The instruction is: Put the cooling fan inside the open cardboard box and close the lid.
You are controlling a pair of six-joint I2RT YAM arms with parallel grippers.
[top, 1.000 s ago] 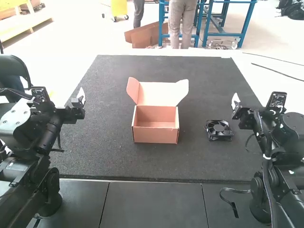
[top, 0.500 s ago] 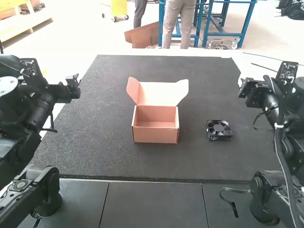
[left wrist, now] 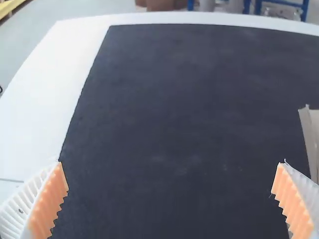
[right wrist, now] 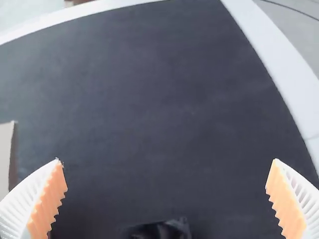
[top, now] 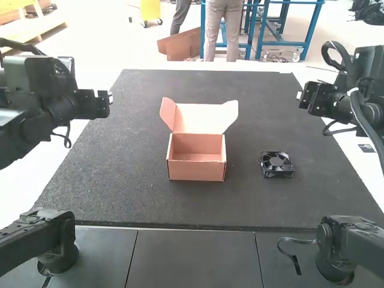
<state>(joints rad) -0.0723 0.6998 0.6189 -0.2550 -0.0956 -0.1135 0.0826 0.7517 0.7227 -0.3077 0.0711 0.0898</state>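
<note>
Here we go. The counter (top: pixel 354 174) is spread out under me with the black mat (top: pixel 120 174) covering most of it. The cardboard box (top: pixel 196 157) sits about mid-counter, mouth up and nothing in it that I can see, with its lid (top: pixel 201 117) standing open on the side toward the far edge. The cooling fan (top: pixel 276 164) lies flat on the mat just right of the box, between it and the right edge, apart from it and untouched.

Now the news: in the last second both my arms have lifted a little higher, from already well above the mat. My left pincer (top: pixel 103 103) now hangs high over the mat's left edge, my right pincer (top: pixel 303 96) high near the right edge, toward the far corner. Box and fan haven't budged.

Both pincers are released. On the left (left wrist: pixel 169 167) and on the right (right wrist: pixel 165 162) the ribbed fingers stand wide apart with nothing between them.

So nothing's been achieved yet; this is only the wind-up. I reckon my right arm, the one nearer the fan, has to come down on it first.
</note>
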